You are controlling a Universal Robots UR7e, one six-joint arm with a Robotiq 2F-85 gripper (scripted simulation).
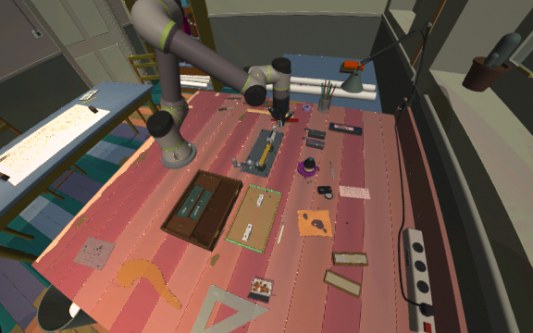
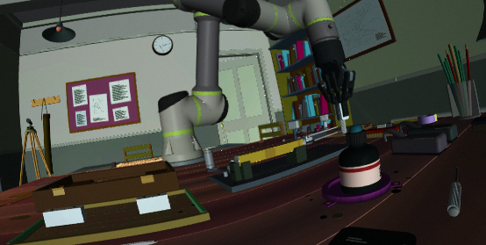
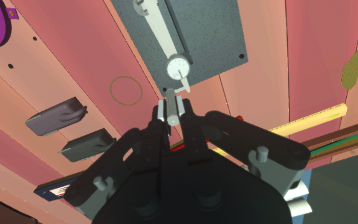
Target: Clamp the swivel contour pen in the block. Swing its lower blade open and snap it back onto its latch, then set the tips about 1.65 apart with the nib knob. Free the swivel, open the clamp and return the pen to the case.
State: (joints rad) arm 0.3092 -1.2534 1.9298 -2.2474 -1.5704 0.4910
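Observation:
The swivel contour pen (image 1: 264, 151) lies along the grey block (image 1: 261, 153), its yellow handle clamped and its pale blades and round white dial (image 3: 178, 67) at the far end. Just past that end my gripper (image 3: 170, 109) is closed on a ribbed grey knob (image 3: 171, 107), which stands up between the fingertips in the wrist camera and hangs below them (image 2: 341, 119) in the second side camera. The brown wooden case (image 1: 203, 207) sits open nearer the table's front, beside a green-edged board (image 1: 255, 218).
An ink bottle (image 2: 359, 162) on a purple ring stands right of the block. Two dark blotter blocks (image 3: 70, 128), a yellow ruler (image 3: 309, 120) and a pencil cup (image 1: 325, 98) lie around the far end of the table.

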